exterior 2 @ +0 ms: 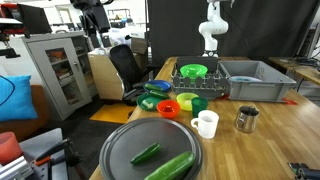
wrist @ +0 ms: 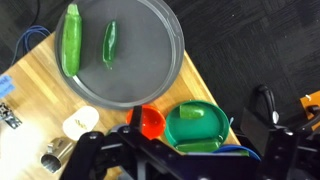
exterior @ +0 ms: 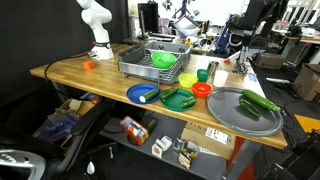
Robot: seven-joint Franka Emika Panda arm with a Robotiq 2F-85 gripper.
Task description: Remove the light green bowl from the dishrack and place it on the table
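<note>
The light green bowl (exterior: 163,60) sits inside the grey wire dishrack (exterior: 135,68) at the back middle of the wooden table (exterior: 75,82). Both exterior views show it; in the view along the table the bowl (exterior 2: 193,71) rests in the dishrack (exterior 2: 250,85). My gripper (wrist: 185,162) shows in the wrist view as dark fingers spread wide along the bottom edge, open and empty. It hangs high above the orange bowl (wrist: 150,122) and the dark green flat dish (wrist: 196,124). The light green bowl and the dishrack are out of the wrist view.
A round grey tray (wrist: 150,70) holds a cucumber (wrist: 69,40) and a small green vegetable (wrist: 109,45). A white cup (wrist: 80,122) and a metal cup (wrist: 58,152) stand mid-table, and a blue plate (exterior: 140,93) lies near the table's front edge. A white robot arm (exterior: 95,25) stands behind the rack.
</note>
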